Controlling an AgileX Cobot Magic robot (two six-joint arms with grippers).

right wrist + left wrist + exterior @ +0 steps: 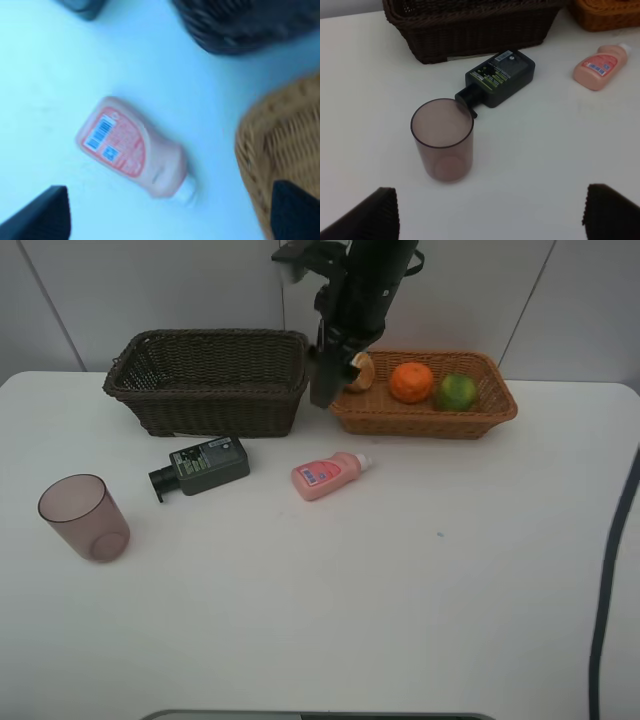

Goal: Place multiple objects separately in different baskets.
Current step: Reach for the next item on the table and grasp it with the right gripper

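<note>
My right gripper [170,220] hangs spread and empty above the pink plastic bottle [132,150], which lies flat on the white table [400,590], nearward of the dark brown wicker basket [215,400]. I would square the jaws across its body, then descend straight.

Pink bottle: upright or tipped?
Tipped. The pink bottle lies on its side on the table, label up, cap end toward the tan basket.
</note>
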